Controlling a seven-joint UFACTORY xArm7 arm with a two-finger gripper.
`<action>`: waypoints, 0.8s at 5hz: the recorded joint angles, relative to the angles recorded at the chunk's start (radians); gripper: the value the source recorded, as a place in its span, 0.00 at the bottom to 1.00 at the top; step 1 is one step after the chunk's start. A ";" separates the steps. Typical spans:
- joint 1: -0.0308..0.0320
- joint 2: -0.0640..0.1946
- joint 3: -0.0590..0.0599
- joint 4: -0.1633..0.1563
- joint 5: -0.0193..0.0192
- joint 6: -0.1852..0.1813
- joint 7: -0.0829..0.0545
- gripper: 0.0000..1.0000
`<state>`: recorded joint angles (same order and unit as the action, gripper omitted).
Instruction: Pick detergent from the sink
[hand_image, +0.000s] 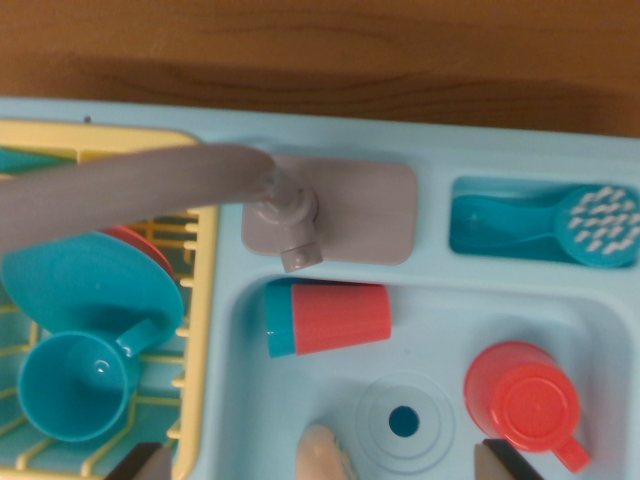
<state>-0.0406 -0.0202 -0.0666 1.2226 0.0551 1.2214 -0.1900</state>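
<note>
The detergent lies on its side in the sink, below the faucet. The end effector is spread wide; it should be centred across the red body before closing.

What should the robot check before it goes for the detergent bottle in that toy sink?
1. Red detergent bottle with teal cap visible, lying on its side in the light-blue plastic sink: ok.
2. Jaws open, tips wide apart at the bottom edge: ok.
3. Jaws around the bottle: not ok, it lies further up the picture.
4. Grey toy faucet clear of bottle: ok.
5. Red plastic cup apart from bottle: ok.
</note>
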 joint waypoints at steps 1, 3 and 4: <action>0.0000 0.000 0.000 0.000 0.0000 0.000 0.000 0.00; 0.0013 0.004 -0.003 -0.047 0.0067 -0.048 -0.030 0.00; 0.0025 0.008 -0.007 -0.095 0.0135 -0.095 -0.061 0.00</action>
<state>-0.0381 -0.0127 -0.0731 1.1278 0.0686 1.1263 -0.2508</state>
